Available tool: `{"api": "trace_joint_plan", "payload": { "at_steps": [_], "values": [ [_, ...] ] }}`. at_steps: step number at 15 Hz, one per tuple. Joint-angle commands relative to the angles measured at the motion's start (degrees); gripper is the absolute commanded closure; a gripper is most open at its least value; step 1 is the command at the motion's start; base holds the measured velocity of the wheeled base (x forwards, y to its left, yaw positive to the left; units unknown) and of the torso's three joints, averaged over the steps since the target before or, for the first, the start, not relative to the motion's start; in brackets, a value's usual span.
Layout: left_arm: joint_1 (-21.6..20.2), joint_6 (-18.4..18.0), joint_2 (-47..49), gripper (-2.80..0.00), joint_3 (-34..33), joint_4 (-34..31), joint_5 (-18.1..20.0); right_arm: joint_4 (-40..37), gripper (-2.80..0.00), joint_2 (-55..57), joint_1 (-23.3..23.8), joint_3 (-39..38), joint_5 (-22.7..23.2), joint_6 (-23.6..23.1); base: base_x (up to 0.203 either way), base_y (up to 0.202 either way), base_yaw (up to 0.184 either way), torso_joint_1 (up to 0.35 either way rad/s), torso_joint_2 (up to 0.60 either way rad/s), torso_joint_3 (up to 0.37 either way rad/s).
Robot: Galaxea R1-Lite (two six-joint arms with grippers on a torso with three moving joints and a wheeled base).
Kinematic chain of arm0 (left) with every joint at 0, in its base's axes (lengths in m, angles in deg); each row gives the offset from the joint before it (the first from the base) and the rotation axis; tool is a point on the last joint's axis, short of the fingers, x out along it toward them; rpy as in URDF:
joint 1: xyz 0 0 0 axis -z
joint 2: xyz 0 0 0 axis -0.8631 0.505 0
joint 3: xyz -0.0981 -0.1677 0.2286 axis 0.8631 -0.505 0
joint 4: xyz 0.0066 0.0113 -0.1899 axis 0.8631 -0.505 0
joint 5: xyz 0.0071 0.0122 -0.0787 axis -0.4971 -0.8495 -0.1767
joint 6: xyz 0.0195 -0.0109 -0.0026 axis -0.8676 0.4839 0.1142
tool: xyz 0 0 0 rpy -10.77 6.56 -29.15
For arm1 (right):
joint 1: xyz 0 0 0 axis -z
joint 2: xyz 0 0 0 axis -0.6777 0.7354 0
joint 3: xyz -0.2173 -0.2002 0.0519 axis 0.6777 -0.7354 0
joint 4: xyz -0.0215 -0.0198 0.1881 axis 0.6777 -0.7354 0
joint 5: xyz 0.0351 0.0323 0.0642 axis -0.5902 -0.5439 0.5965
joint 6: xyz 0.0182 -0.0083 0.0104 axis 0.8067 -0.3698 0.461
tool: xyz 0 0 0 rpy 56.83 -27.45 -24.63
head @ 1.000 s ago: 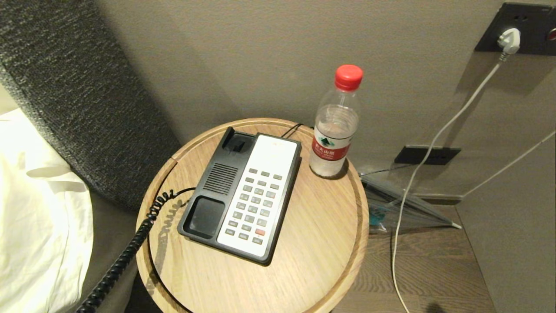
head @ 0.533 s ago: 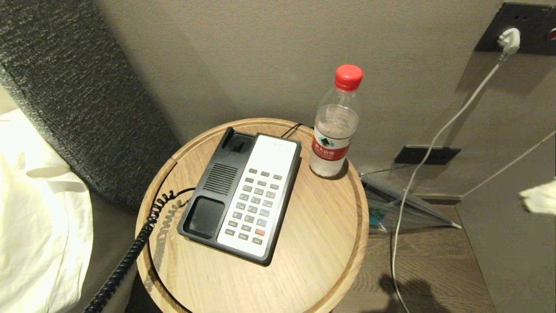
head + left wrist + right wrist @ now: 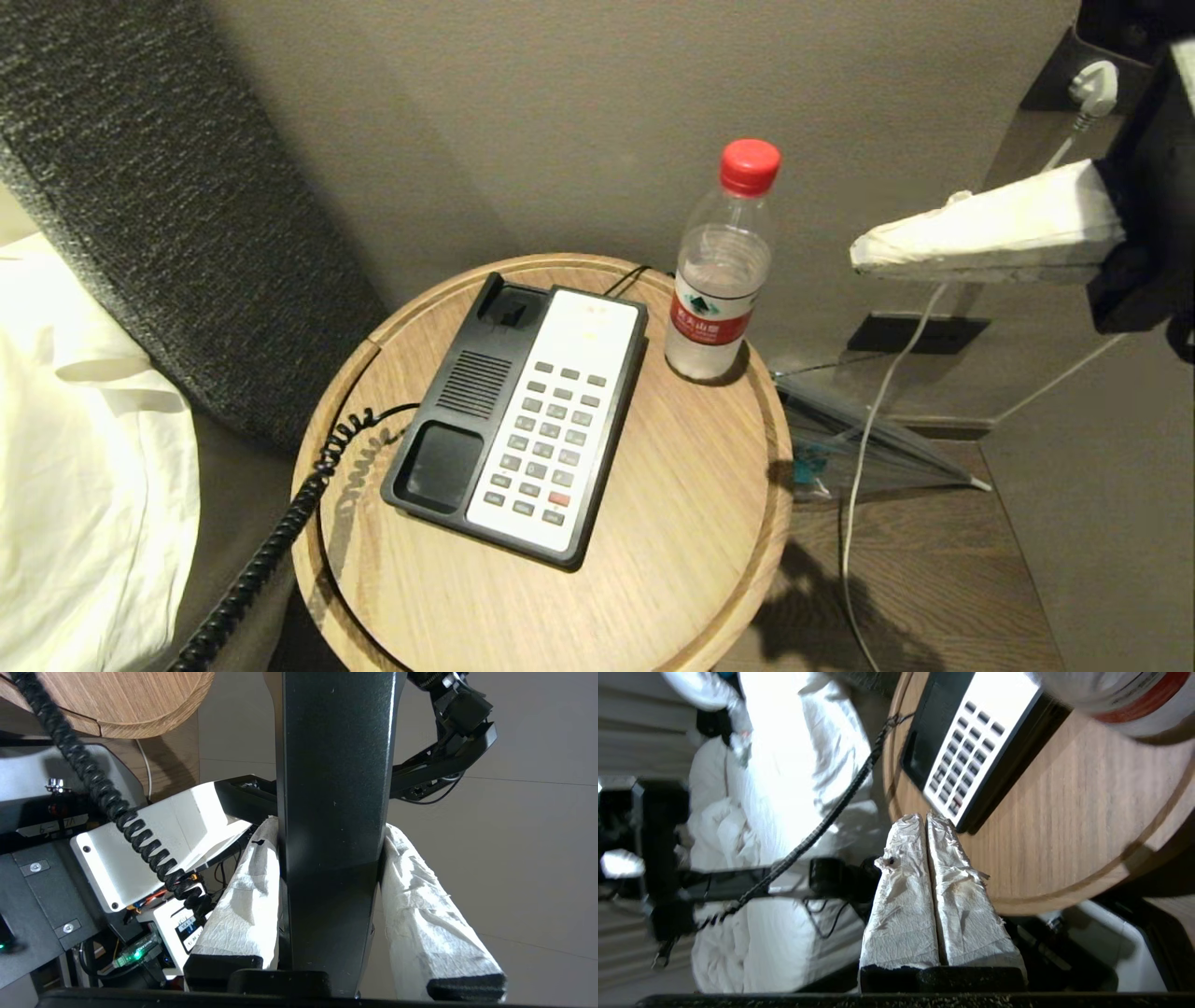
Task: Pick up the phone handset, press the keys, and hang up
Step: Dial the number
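**Handset lifted, keys yet to be pressed**

The handset (image 3: 334,788) is seen clamped between the paper-wrapped fingers (image 3: 247,896) of the left pincer (image 3: 332,835), held off to the side of the counter (image 3: 691,523) and out of the head view; only its cord (image 3: 271,551) is seen trailing over the counter's edge. The base (image 3: 519,417) is left with an empty cradle, so the pick-up is judged done. The right pincer (image 3: 927,821), its wrapped fingers pressed flat together with nothing between them, is shown at the far right of the head view, beyond the bottle (image 3: 720,266) and well apart from the keys (image 3: 551,439). Pressing and hanging up are judged still to come. Both ends of the handset are cut off in the left wrist view, and the key markings cannot be read. Whether any key has been touched cannot be told.
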Motion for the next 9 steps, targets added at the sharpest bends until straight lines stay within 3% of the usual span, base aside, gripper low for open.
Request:
{"api": "trace_joint_plan", "payload": {
  "at_steps": [1, 5, 7, 9],
  "values": [
    [0.0, 0.4, -0.2, 0.00, -0.1, -0.3, 0.2, 1.5, 0.00, 1.3, -1.5, -0.3, -1.8, 0.3, 0.000, 0.000, 0.000, 0.000, 0.00, 0.000],
    [0.0, 0.3, 0.0, 0.00, -0.7, -0.3, 0.2, 4.9, 0.00, 4.2, -10.4, -0.7, -4.2, 7.0, 0.000, 0.000, 0.000, 0.000, 0.00, 0.000],
    [0.0, 0.3, -0.2, 0.00, -1.3, -0.3, 0.2, 8.1, 0.00, 6.8, -12.6, -1.3, -10.6, 7.2, 0.000, 0.000, 0.000, 0.000, 0.00, 0.000],
    [0.0, 0.3, -0.2, 0.00, -1.5, -0.3, 0.2, 10.8, 0.00, 7.2, -14.1, -4.2, -13.1, 7.0, 0.000, 0.000, 0.000, 0.000, 0.00, 0.000]
  ]
}}
